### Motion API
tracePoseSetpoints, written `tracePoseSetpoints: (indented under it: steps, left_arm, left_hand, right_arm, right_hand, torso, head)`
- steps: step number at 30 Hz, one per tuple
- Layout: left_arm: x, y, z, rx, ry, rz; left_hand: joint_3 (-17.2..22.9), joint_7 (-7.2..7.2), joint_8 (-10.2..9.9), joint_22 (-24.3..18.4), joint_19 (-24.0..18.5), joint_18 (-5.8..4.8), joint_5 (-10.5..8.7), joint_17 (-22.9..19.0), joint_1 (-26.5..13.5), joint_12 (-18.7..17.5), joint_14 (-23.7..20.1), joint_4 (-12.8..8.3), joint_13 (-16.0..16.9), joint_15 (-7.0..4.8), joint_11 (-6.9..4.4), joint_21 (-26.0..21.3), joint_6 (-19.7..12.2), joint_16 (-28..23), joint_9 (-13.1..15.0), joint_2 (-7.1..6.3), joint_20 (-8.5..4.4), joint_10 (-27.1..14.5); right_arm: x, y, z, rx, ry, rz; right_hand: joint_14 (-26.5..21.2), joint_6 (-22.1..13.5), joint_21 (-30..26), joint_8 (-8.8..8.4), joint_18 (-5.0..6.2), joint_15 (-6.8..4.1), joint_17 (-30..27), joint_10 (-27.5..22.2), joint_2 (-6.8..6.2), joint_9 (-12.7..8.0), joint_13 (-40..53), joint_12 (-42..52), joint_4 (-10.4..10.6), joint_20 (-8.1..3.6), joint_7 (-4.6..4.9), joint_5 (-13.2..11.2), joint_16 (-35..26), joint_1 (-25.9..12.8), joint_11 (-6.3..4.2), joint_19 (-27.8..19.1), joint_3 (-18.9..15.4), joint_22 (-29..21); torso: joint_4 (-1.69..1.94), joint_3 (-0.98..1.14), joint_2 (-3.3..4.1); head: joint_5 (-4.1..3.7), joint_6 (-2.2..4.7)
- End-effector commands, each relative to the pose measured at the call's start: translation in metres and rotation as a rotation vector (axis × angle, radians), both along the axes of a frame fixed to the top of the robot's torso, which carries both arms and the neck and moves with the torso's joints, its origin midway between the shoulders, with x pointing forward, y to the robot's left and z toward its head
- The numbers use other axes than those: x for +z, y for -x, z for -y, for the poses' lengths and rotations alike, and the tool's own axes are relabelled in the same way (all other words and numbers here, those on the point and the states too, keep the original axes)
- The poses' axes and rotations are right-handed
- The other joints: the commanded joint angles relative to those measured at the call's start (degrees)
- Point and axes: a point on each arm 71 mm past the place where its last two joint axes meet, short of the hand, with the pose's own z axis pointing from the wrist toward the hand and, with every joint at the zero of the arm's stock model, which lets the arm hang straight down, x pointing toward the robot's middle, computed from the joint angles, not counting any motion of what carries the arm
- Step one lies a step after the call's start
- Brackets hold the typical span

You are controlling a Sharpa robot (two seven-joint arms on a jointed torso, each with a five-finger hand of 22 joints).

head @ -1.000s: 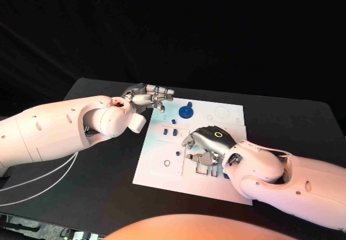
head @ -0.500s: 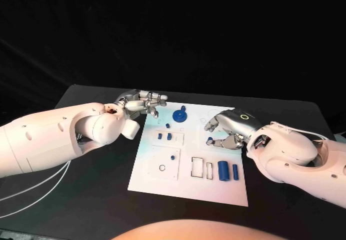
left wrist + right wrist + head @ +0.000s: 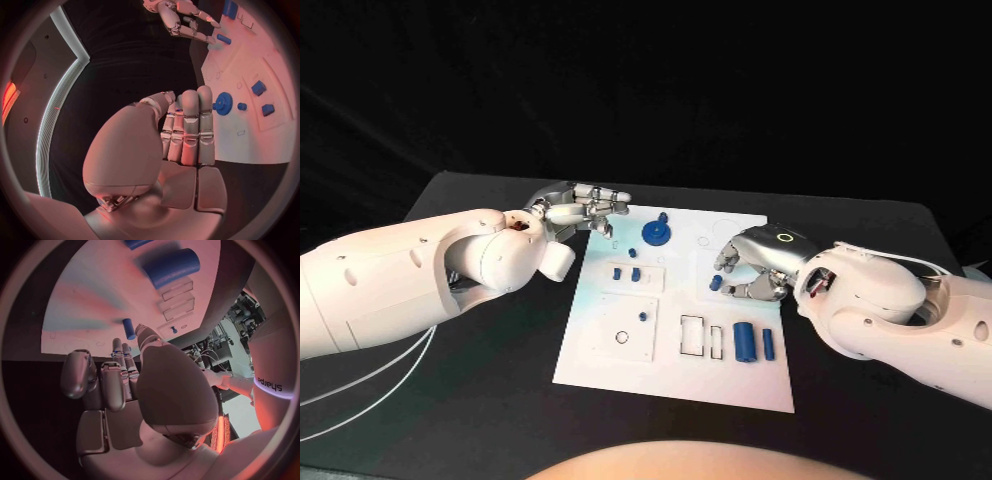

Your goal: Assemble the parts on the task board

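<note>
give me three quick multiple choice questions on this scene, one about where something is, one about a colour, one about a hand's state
1. Where does the blue gear sit on the task board?
A. near the far edge
B. at the near edge
C. off the board

2. What colour are the two cylinders lying side by side?
A. red
B. blue
C. green

3. What does the left hand hold?
A. the gear
B. a cylinder
C. nothing

Answers:
1. A, the gear lies toward the board's far side, close to the left hand.
2. B, both show blue on the white board.
3. C, the left wrist view shows its fingers with nothing in them.
</note>
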Motion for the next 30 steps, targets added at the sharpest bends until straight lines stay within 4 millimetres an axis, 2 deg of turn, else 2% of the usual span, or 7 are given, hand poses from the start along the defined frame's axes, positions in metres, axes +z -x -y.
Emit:
tracePoseSetpoints:
  steps: [1, 6, 10, 17, 22, 30]
  left_arm:
    - [0.001, 0.0, 0.002, -0.018, 0.013, 0.002]
    - [0.001, 0.001, 0.002, -0.017, 0.012, 0.002]
    - [0.001, 0.001, 0.002, -0.018, 0.012, 0.002]
    - [0.001, 0.001, 0.002, -0.018, 0.012, 0.001]
    - [0.001, 0.001, 0.002, -0.017, 0.012, 0.0]
    - [0.001, 0.001, 0.002, -0.018, 0.011, -0.001]
  left_hand:
    - [-0.1, 0.33, -0.3, -0.1, -0.2, 0.8, 0.0, -0.1, -0.2, 0.3, -0.4, -0.1, 0.1, -0.11, 0.03, -0.3, -0.2, -0.2, -0.1, 0.54, 0.1, -0.2]
    - [-0.1, 0.33, -0.3, -0.1, -0.2, 0.8, 0.0, -0.1, -0.2, 0.3, -0.4, -0.1, 0.1, -0.11, 0.03, -0.3, -0.2, -0.2, -0.1, 0.54, 0.1, -0.2]
    - [-0.1, 0.33, -0.3, -0.1, -0.2, 0.8, 0.0, -0.1, -0.2, 0.3, -0.4, -0.1, 0.1, -0.11, 0.03, -0.3, -0.2, -0.2, -0.1, 0.54, 0.1, -0.2]
    - [-0.1, 0.33, -0.3, -0.1, -0.2, 0.8, 0.0, -0.1, -0.2, 0.3, -0.4, -0.1, 0.1, -0.11, 0.03, -0.3, -0.2, -0.2, -0.1, 0.54, 0.1, -0.2]
    - [-0.1, 0.33, -0.3, -0.1, -0.2, 0.8, 0.0, -0.1, -0.2, 0.3, -0.4, -0.1, 0.1, -0.11, 0.03, -0.3, -0.2, -0.2, -0.1, 0.54, 0.1, -0.2]
    - [-0.1, 0.33, -0.3, -0.1, -0.2, 0.8, 0.0, -0.1, -0.2, 0.3, -0.4, -0.1, 0.1, -0.11, 0.03, -0.3, -0.2, -0.2, -0.1, 0.54, 0.1, -0.2]
  right_arm:
    - [-0.004, -0.001, -0.004, 0.022, 0.017, 0.002]
    - [-0.008, -0.003, -0.007, 0.023, 0.011, 0.001]
    - [-0.012, -0.007, -0.009, 0.019, 0.014, -0.006]
    - [-0.018, -0.009, -0.01, 0.017, 0.025, -0.022]
    - [-0.019, -0.009, -0.01, 0.014, 0.027, -0.025]
    - [-0.019, -0.009, -0.012, 0.01, 0.013, -0.014]
  right_hand:
    - [2.4, 0.4, 0.7, 0.34, 0.08, 0.03, 0.0, 0.5, 0.92, 0.0, 0.1, 0.5, -0.2, -0.06, -0.32, 0.2, 0.0, 0.1, -0.14, 0.7, 0.1, 6.2]
    - [2.5, 1.0, 1.8, 0.45, -0.16, -0.23, 0.1, 1.6, 1.94, 0.0, 0.1, 1.1, -0.2, -0.3, -0.33, -0.3, 0.1, 0.6, -0.44, 1.4, 0.9, 6.8]
    - [2.6, 1.5, 2.4, 0.56, -0.28, -0.36, 0.4, 2.2, 2.39, 0.1, 0.0, 1.3, -0.1, -0.43, -0.34, -0.7, 0.3, 0.9, -0.59, 1.7, 1.4, 7.1]
    - [2.7, 2.8, 3.5, 0.92, -0.51, -0.69, 0.7, 3.9, 2.86, 0.3, 0.1, 2.0, -0.2, -0.71, -0.5, -1.0, 0.6, 1.5, -0.99, 2.3, 2.3, 7.6]
    - [2.8, 3.8, 4.1, 1.19, -0.63, -1.0, 0.8, 5.1, 3.34, 0.5, 0.2, 2.4, -0.4, -0.97, -0.78, -1.2, 0.8, 2.1, -1.37, 2.7, 3.2, 7.9]
    - [2.9, 6.1, 5.6, 2.04, -0.93, -1.61, 1.3, 7.3, 4.52, 1.1, 0.4, 2.8, -0.9, -1.51, -1.47, -3.1, 1.2, 3.0, -2.11, 3.4, 5.1, 8.7]
  torso:
    - [0.05, -0.01, 0.01]
    - [0.01, 0.0, 0.01]
    - [0.0, -0.03, 0.03]
    - [0.01, 0.03, 0.06]
    - [-0.03, 0.03, -0.01]
    - [-0.03, 0.03, 0.0]
  head:
    - [-0.01, 0.02]
    - [0.07, -0.02]
    - [0.09, -0.05]
    - [0.23, -0.27]
    - [0.26, -0.35]
    - [0.24, -0.5]
